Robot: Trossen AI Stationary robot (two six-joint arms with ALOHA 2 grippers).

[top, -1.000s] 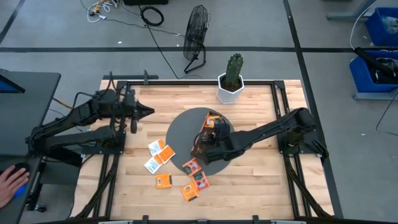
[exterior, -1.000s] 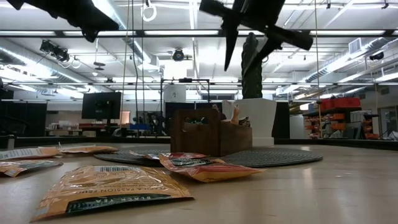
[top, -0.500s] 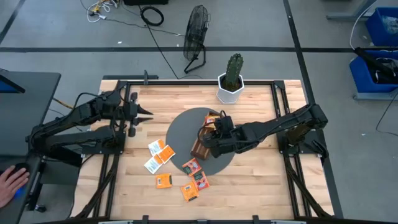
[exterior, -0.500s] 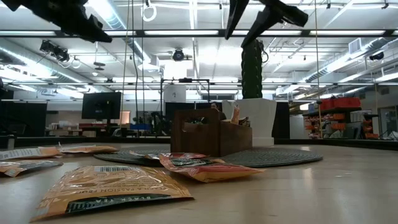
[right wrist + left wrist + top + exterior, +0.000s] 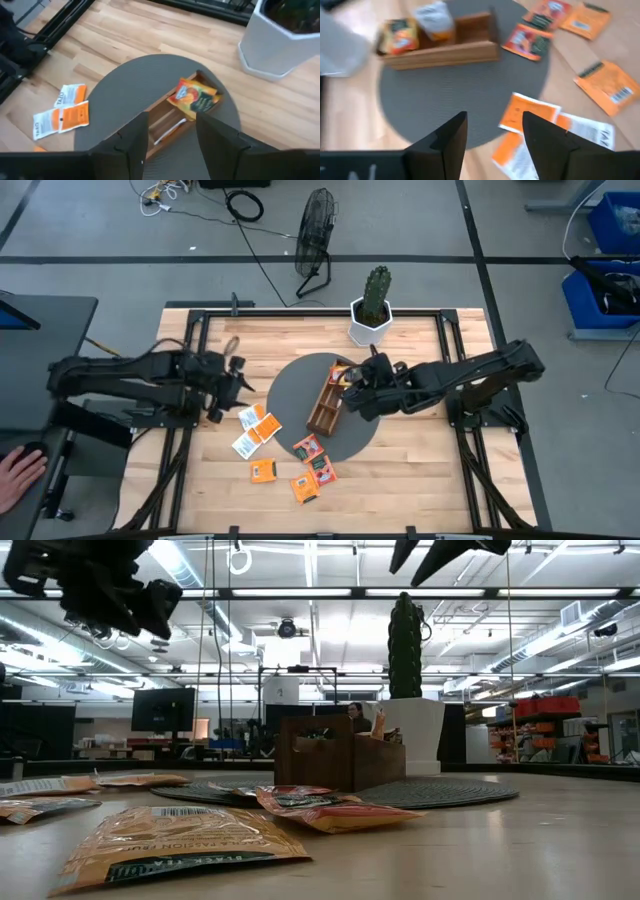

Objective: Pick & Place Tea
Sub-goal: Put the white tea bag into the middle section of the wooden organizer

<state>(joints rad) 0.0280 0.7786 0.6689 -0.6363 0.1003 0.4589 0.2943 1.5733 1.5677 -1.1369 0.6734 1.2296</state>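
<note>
Since the earlier overhead frame, the right gripper (image 5: 352,386) has been pulled back off the tray toward the right, and the left gripper (image 5: 240,383) has been swung in over the table's left half with its fingers spread. Both claws are seen parted and empty in their wrist views. Most tea sachets (image 5: 258,425) are still scattered on the wood at lower centre of the overhead frame; a couple are already standing in the wooden tray (image 5: 326,408) on the grey mat (image 5: 300,385). The step in hand looks like the left arm's reach for the three sachets just off the mat's edge. It would be done best by coming straight down on one sachet's edge, since two overlap there (image 5: 527,116) and both could get pinched. That overlap is shown clearly by both wrist views; overhead, they read as separate sachets. An orange sachet (image 5: 194,97) propped in the tray's end is shown best by the right wrist view.
</note>
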